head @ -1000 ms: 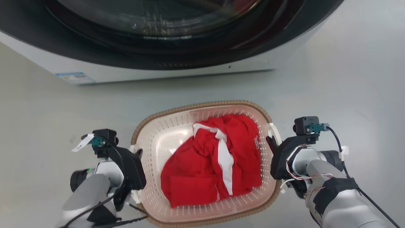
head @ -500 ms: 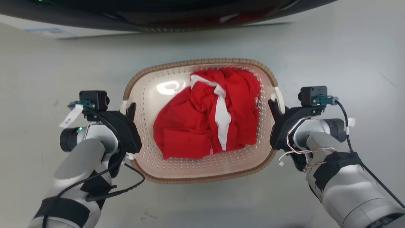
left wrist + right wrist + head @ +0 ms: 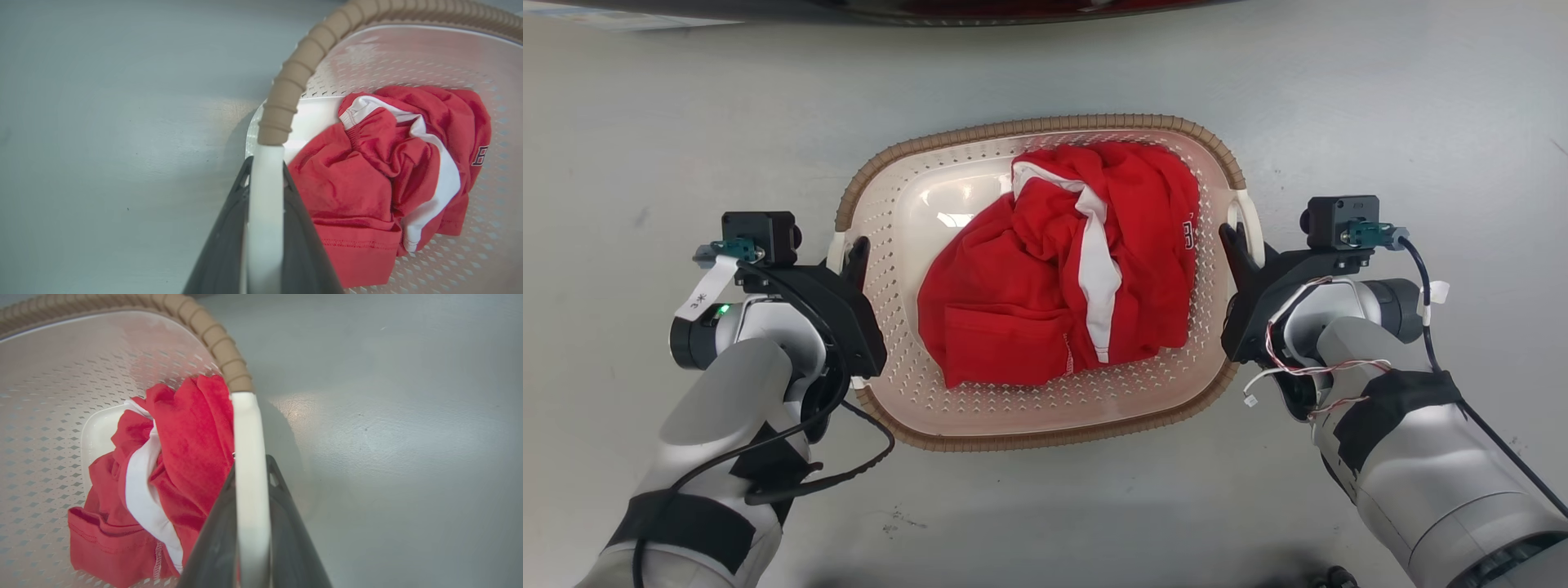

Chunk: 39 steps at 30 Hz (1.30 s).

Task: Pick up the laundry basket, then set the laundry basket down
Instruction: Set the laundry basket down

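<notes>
Camera now farther from washer (image 3: pixel 931 8); left claw (image 3: pixel 856 253), right claw (image 3: pixel 1232 238) clamped on laundry basket (image 3: pixel 1029 126).

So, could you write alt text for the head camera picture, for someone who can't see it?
The left gripper and right gripper clamp the white side handles of a cream laundry basket holding a red and white garment; grey floor surrounds it.

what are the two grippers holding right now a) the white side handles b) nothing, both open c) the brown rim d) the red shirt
a: the left gripper and right gripper each pinch a white side handle of the laundry basket; the red garment lies loose inside.
</notes>
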Available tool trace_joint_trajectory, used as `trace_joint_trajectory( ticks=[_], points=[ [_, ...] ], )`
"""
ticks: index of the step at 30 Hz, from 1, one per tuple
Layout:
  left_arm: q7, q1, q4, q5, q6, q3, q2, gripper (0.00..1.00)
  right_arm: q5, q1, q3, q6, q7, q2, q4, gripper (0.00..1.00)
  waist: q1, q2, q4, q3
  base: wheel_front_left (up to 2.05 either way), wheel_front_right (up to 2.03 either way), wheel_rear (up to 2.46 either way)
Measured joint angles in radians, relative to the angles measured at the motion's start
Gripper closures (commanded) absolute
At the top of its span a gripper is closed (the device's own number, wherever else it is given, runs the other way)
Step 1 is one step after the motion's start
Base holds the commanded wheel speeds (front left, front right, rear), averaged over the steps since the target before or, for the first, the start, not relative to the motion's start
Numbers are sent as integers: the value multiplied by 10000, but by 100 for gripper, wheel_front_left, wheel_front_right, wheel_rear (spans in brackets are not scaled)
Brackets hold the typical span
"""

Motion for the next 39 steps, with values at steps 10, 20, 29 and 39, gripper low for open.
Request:
trace_joint_trajectory(
  ticks=[10, 20, 29, 39],
  points=[
    [117, -80, 46, -6, 6, -307, 29, 76, 0, -61, 63, 161, -44, 10, 198, 82, -2, -2, -21, 25, 0, 0, 0],
    [357, -35, 58, -63, -73, -671, 61, 0, 33, -71, 94, 345, -77, -96, 422, 0, -2, -2, -4, -145, 0, 0, 0],
    [-46, 391, 27, -531, -73, -596, 100, 0, 88, 92, 245, 497, -347, -90, 477, 0, -2, -2, 8, -667, 0, 0, 0],
    [-1290, 1385, -259, -529, -73, -756, 276, 0, -17, 996, 508, 617, -1235, -79, 313, 0, -2, -2, -48, -1792, 0, 0, 0]
  ],
)
